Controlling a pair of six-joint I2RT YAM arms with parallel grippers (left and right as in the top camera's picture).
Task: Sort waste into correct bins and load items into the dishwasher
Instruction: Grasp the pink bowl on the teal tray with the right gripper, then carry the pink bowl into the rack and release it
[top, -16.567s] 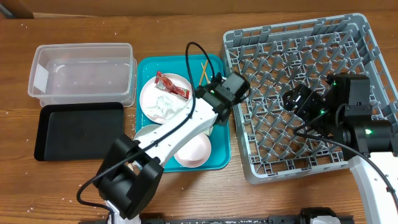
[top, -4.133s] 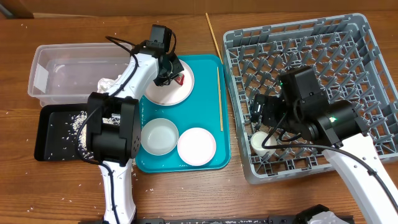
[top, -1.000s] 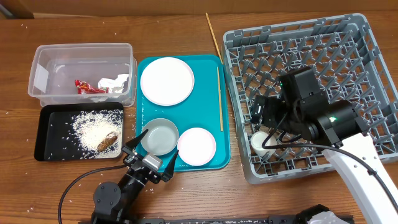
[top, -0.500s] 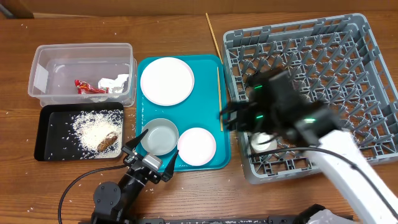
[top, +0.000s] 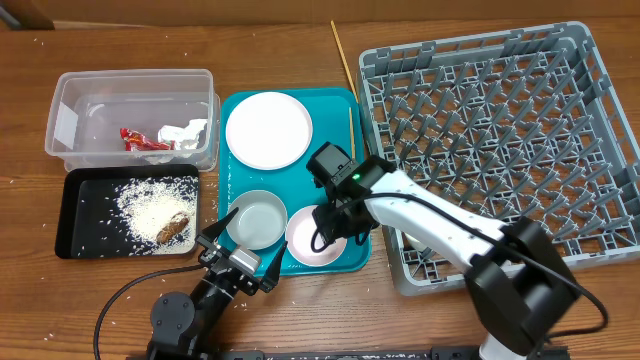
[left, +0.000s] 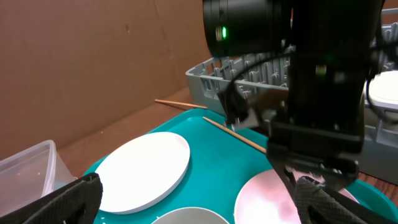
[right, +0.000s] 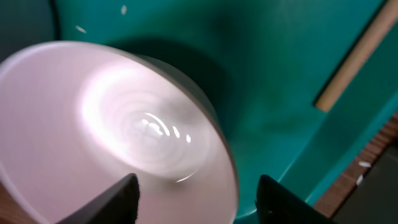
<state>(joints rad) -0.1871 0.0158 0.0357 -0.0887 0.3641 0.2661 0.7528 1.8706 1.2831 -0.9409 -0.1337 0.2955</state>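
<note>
Now my right hand (right: 198, 198), fingers apart, straddles the rim of the pale pink dish (right: 106, 118): round, shallow, glossy, faint concentric rings. It lies on the teal tray (right: 267, 56) beside the greyish-white bowl (top: 255, 220).

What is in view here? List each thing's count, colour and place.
tub: one, clear, left
wrapper: one, red, in tub
paper: one, white, in tub
black tray: one, black, beside tub
rice: heap, white, in black tray
lump: one, brown, in black tray
teal tray: one, teal, centre
plate: one, white, on teal tray
bowl: one, grey, on teal tray
dish: one, pink, beside bowl
chopsticks: two, wooden, teal tray and table
rack: one, grey, right
cup: one, white, in rack
left gripper: one, black, open near bowl
right gripper: one, black, open astride dish rim
</note>
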